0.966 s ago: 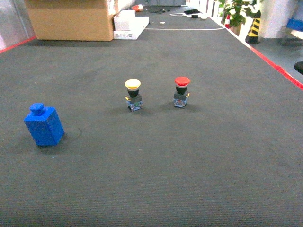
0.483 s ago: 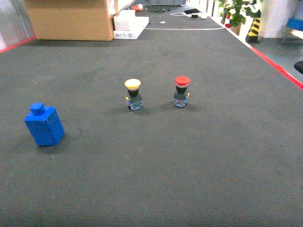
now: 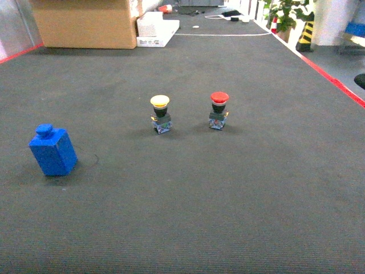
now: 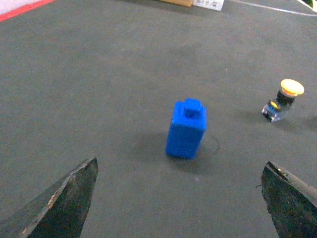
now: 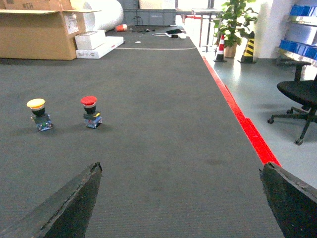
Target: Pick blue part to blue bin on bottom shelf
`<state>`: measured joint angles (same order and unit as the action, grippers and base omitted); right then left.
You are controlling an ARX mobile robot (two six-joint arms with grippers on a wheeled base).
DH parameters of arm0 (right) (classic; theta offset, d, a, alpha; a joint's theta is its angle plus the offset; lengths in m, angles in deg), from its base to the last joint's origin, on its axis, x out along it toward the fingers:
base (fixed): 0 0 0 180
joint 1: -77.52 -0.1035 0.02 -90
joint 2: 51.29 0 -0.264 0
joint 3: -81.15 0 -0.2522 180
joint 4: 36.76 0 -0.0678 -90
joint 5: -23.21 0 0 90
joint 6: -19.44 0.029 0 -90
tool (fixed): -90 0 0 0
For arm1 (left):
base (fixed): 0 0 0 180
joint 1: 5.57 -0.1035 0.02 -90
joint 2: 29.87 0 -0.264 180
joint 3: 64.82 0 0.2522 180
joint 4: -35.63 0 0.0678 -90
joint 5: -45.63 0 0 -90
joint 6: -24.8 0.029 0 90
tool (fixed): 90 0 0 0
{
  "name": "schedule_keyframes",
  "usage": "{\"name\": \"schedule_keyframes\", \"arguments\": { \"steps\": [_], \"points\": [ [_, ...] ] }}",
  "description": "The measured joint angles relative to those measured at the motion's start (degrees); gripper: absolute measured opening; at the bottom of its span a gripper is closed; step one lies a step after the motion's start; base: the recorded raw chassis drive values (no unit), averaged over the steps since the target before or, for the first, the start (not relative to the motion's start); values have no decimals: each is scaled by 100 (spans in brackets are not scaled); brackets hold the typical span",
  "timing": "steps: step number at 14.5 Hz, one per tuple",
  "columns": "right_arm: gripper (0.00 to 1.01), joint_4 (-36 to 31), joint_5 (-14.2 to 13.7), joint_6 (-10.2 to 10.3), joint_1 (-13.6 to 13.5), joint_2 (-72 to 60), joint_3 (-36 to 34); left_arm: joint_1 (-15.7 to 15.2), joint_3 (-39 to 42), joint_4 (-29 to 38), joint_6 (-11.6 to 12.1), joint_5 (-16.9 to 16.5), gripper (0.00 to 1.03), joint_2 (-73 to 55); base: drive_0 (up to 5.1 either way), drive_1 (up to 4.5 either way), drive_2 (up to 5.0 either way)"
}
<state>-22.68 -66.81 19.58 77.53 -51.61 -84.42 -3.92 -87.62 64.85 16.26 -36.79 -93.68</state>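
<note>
We find the blue part [image 3: 52, 150] standing upright on the dark floor mat [image 3: 228, 194], at 9 o'clock in the head view and well apart from the yellow push button [image 3: 161, 114] and the red push button [image 3: 218, 111], which stand side by side near centre. The left tool [image 4: 181, 198] hangs above the floor mat with its jaws spread wide, the blue part just beyond at 12 o'clock, untouched. The right tool [image 5: 181, 198] is likewise spread apart, holding nothing.
</note>
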Motion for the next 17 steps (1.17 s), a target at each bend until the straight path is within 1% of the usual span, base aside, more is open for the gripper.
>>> {"name": "schedule_keyframes", "arguments": {
  "steps": [2, 3, 4, 6, 8, 10, 13, 14, 15, 17],
  "points": [
    [98, -2, 2, 0, 0, 0, 0, 61, -538, 824, 55, -328, 98, -1346, 0, 0, 0],
    [98, -2, 0, 0, 0, 0, 0, 74, -892, 1038, 90, -470, 98, -2173, 0, 0, 0],
    [98, -2, 2, 0, 0, 0, 0, 103, -1121, 1156, 114, -470, 98, -2715, 0, 0, 0],
    [98, -2, 0, 0, 0, 0, 0, 109, -1550, 1196, 146, -494, 98, -3486, 0, 0, 0],
    [98, -4, 2, 0, 0, 0, 0, 37, -2218, 1156, 184, -487, 98, -4295, 0, 0, 0],
    [98, -4, 2, 0, 0, 0, 0, -26, -2804, 1097, 299, -468, 98, -4983, 0, 0, 0],
    [98, -2, 0, 0, 0, 0, 0, -98, -3451, 1067, 450, -476, 98, -5781, 0, 0, 0],
    [98, -4, 0, 0, 0, 0, 0, -109, -3613, 1056, 516, -400, 98, -5954, 0, 0, 0],
    [98, -2, 2, 0, 0, 0, 0, -129, -3674, 953, 575, -372, 93, -5987, 0, 0, 0],
    [98, -2, 0, 0, 0, 0, 0, -133, -3676, 994, 616, -352, 71, -5987, 0, 0, 0]
  ]
}}
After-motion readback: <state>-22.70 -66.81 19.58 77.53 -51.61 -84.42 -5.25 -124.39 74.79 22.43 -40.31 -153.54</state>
